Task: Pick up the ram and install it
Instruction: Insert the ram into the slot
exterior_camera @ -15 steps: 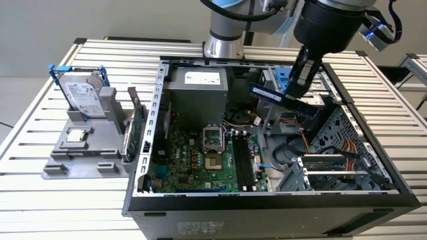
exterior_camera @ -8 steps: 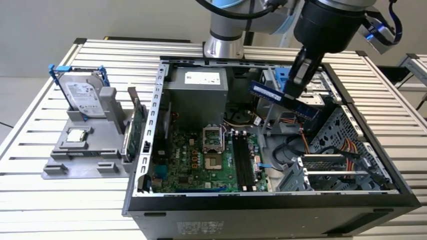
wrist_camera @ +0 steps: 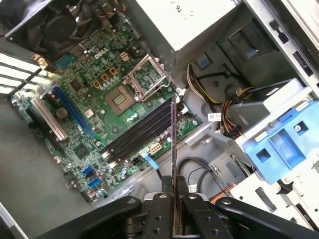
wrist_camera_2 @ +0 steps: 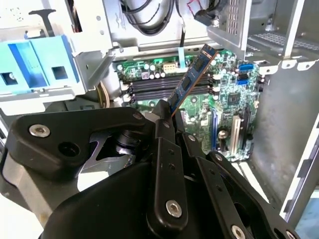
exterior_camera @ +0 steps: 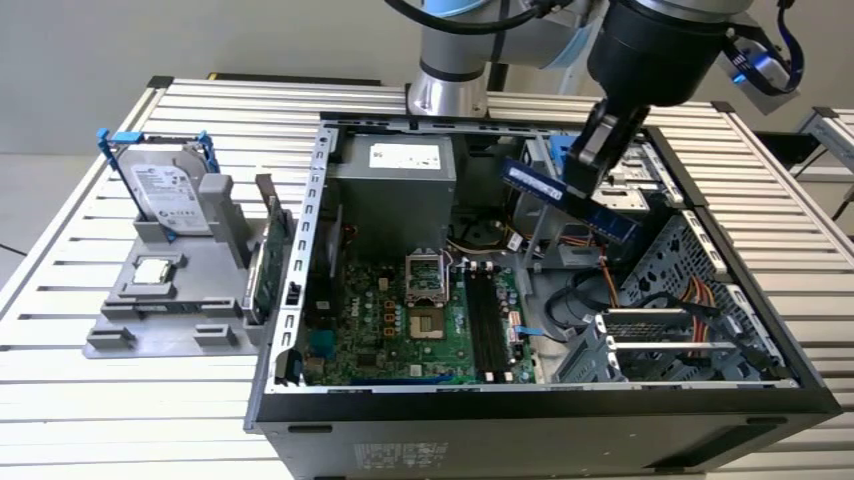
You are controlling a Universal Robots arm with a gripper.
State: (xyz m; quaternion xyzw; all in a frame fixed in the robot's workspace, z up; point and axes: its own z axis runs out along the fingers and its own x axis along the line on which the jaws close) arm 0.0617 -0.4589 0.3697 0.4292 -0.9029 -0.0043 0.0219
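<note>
My gripper (exterior_camera: 587,165) is shut on the ram (exterior_camera: 574,200), a thin blue stick held tilted in the air above the open computer case (exterior_camera: 320,200), over the side at the exterior view's right. In the second wrist view the ram (wrist_camera_2: 192,79) sticks out from between the black fingers (wrist_camera_2: 162,124), pointing toward the motherboard. In the first wrist view the ram (wrist_camera: 173,144) appears edge-on, its tip over the black memory slots (wrist_camera: 139,132). The slots (exterior_camera: 487,320) lie in the green motherboard (exterior_camera: 400,330), below and toward the exterior view's left of the ram.
A grey stand (exterior_camera: 167,300) at the exterior view's left holds a hard drive (exterior_camera: 174,195) and a small silver chip (exterior_camera: 154,268). A green card (exterior_camera: 274,265) stands upright beside the case. Cables (exterior_camera: 667,295) and a drive cage (exterior_camera: 667,345) fill the case's right side. A blue bracket (wrist_camera: 279,144) sits near the ram.
</note>
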